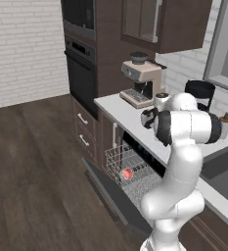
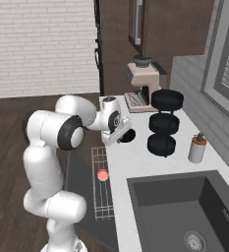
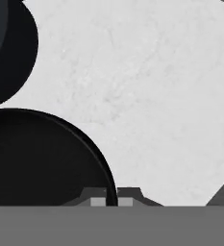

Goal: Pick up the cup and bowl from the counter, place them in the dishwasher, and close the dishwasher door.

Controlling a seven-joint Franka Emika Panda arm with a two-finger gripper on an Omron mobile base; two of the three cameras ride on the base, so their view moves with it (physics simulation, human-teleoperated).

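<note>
End effector (image 3: 112,202): narrow, its fingertips pinching the rim of the bowl (image 3: 41,158), which sits on the tabletop (image 3: 152,96) beside the stand (image 2: 164,123). Risk, as you lift: a thin rim pinch may let the bowl pivot or slip, and the stand at 10 o'clock in the hand view stands close enough to be clipped. Hand view alone shows the rim between the tips. Base views alone show the cup (image 1: 128,173) already lying in the dishwasher (image 1: 135,179) rack, over the lowered door (image 1: 116,197).
</note>
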